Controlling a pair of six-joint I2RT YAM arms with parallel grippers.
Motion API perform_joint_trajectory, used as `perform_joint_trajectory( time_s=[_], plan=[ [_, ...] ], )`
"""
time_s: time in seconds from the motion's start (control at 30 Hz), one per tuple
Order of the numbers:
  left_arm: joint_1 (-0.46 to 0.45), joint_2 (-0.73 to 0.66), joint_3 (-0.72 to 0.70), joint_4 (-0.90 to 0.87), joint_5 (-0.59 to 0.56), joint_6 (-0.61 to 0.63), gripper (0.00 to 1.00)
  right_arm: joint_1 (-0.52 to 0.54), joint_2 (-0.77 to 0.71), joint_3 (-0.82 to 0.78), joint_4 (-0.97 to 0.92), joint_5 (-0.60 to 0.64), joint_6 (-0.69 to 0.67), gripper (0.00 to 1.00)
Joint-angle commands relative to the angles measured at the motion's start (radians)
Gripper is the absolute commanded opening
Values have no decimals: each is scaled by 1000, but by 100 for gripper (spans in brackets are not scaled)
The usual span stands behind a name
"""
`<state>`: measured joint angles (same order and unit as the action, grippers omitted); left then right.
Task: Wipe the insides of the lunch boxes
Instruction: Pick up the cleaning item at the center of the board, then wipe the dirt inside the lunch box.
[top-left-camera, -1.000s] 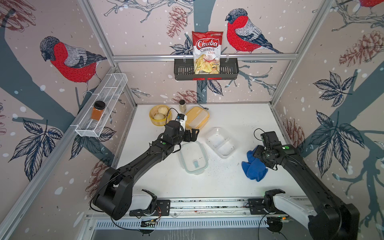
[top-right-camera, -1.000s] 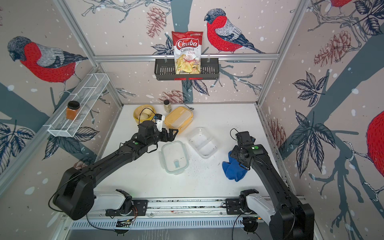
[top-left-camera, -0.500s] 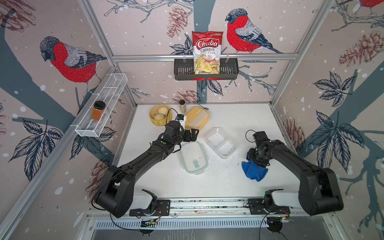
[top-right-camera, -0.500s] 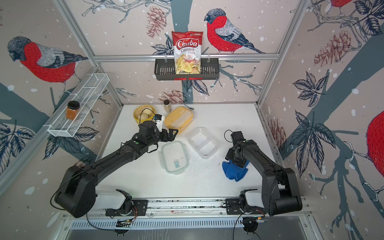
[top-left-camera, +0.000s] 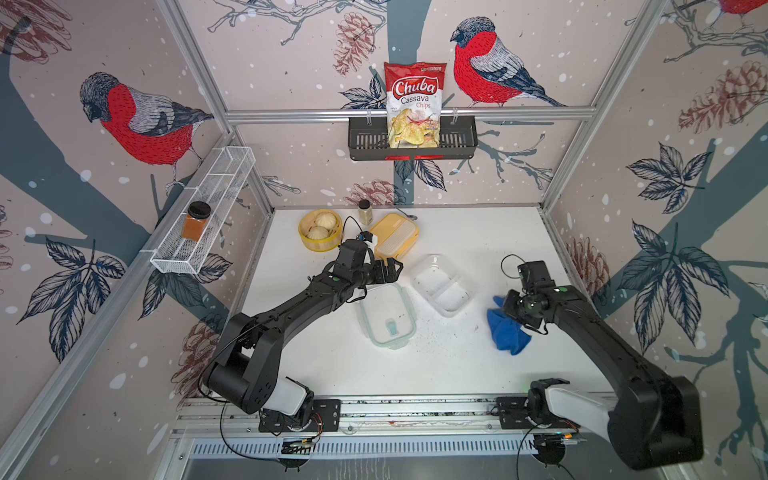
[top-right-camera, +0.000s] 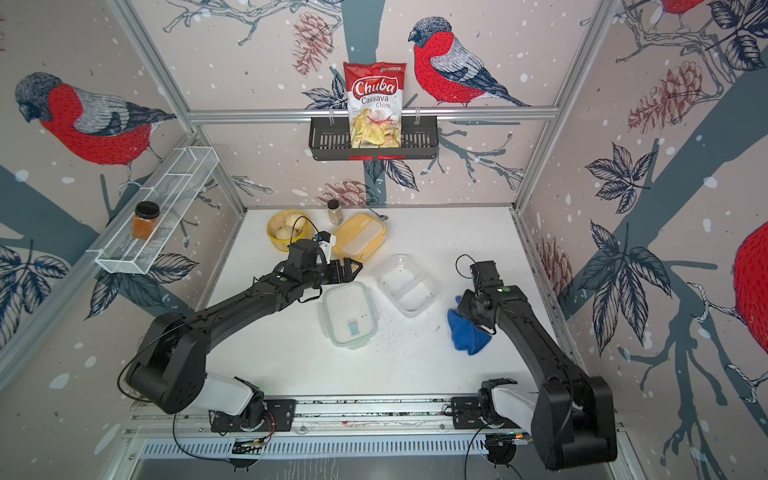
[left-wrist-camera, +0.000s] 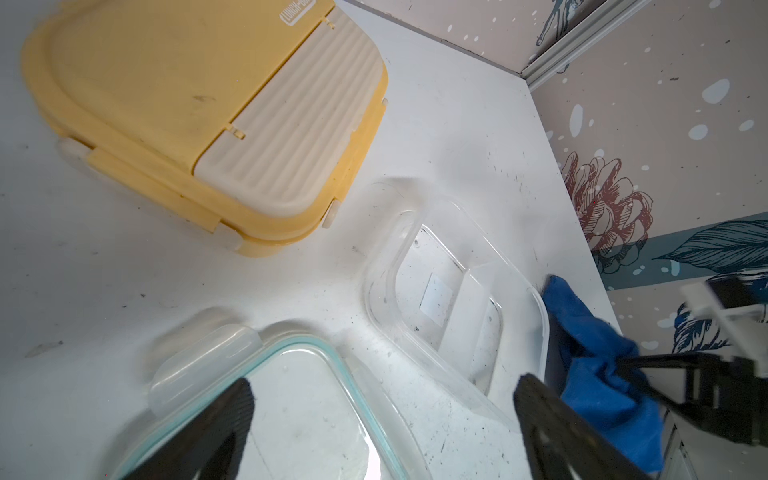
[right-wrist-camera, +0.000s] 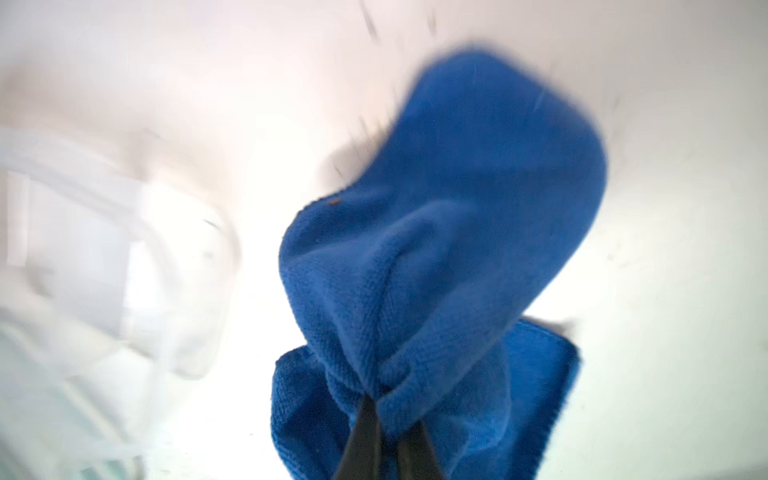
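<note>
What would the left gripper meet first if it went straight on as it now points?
Probably the near end of the clear lunch box: the open left gripper points at it, but its height is unclear.

Bright, even light throughout; top views bend at the edges, right wrist view motion-blurred and overexposed.

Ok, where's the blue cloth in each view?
Top view: blue cloth right of the clear lunch box.
Top view: same place.
Left wrist: beyond the box's end.
Right wrist: fills the middle, pinched by the right gripper.
Shared landmark: the clear lunch box.
</note>
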<state>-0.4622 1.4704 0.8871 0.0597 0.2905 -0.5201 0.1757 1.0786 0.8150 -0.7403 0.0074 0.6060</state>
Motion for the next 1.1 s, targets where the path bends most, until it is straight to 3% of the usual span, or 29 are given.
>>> perform_joint_trajectory(
  time_s=[0.0,0.17,0.27,0.33,0.6,0.93,1.07],
  plan=[
    [-8,8,17,3,21,-3,97,-1,-83,123,-54,61,-22,0],
    [-39,23,40,-15,3,-3,97,25,-15,421,-115,-55,-64,0],
    [-45,30,47,-14,-2,-12,97,136,78,524,-139,0,-84,0],
    [-48,37,53,-8,3,-25,97,190,124,532,-100,-6,-109,0],
    [-89,95,95,-10,-15,-83,96,234,255,453,9,-46,-182,0],
    [-98,256,178,60,69,-148,84,300,524,463,28,-95,-241,0],
    [-113,278,184,76,51,-155,84,318,542,411,66,-104,-245,0]
  ],
)
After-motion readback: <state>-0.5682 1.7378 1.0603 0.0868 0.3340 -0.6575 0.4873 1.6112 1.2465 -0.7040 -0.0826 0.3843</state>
